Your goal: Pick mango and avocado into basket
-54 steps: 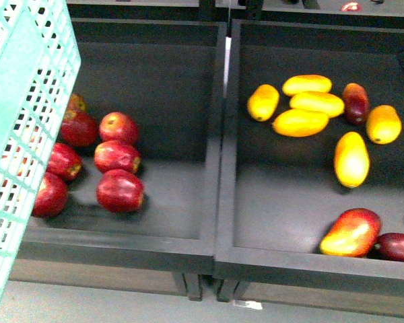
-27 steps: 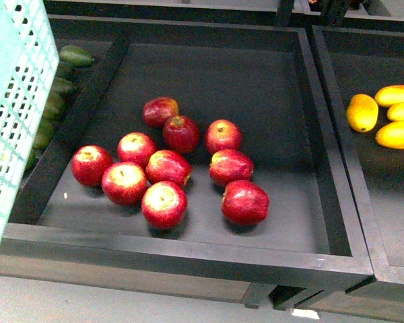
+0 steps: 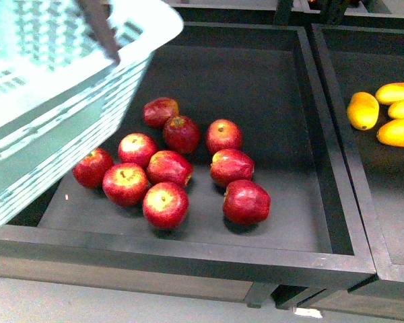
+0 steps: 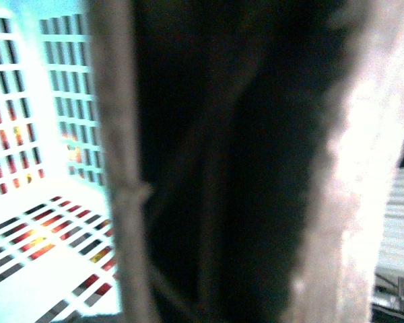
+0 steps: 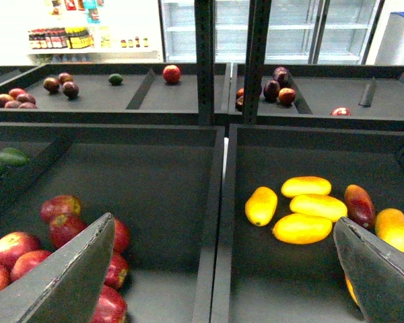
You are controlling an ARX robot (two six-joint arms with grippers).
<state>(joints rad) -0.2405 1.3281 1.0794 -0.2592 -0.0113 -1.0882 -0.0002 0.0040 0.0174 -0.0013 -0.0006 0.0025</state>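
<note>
The teal basket (image 3: pixel 60 94) hangs tilted and blurred at the upper left of the front view, its brown handle (image 3: pixel 99 30) across the top. My left gripper (image 4: pixel 236 269) is shut on that handle (image 4: pixel 222 168), which fills its blurred view as a dark band beside the basket's lattice wall (image 4: pixel 34 121). Yellow mangoes (image 3: pixel 362 111) lie in the right bin and also show in the right wrist view (image 5: pixel 301 229). My right gripper (image 5: pixel 222 282) is open and empty, above the divider between the apple and mango bins. Dark green avocados (image 5: pixel 12 156) lie in the far left bin.
Several red apples (image 3: pixel 165 205) fill the middle black bin (image 3: pixel 188 252). A red-blushed mango (image 5: pixel 359 205) and an orange one (image 5: pixel 393 229) lie beside the yellow ones. A back shelf (image 5: pixel 121 114) holds more fruit. Black bin walls (image 5: pixel 219 222) stand between the bins.
The view panned from the mango bin to the apple bin. In the last half second the basket swung from upright at the left edge to tilted across the upper left, covering the green fruit.
</note>
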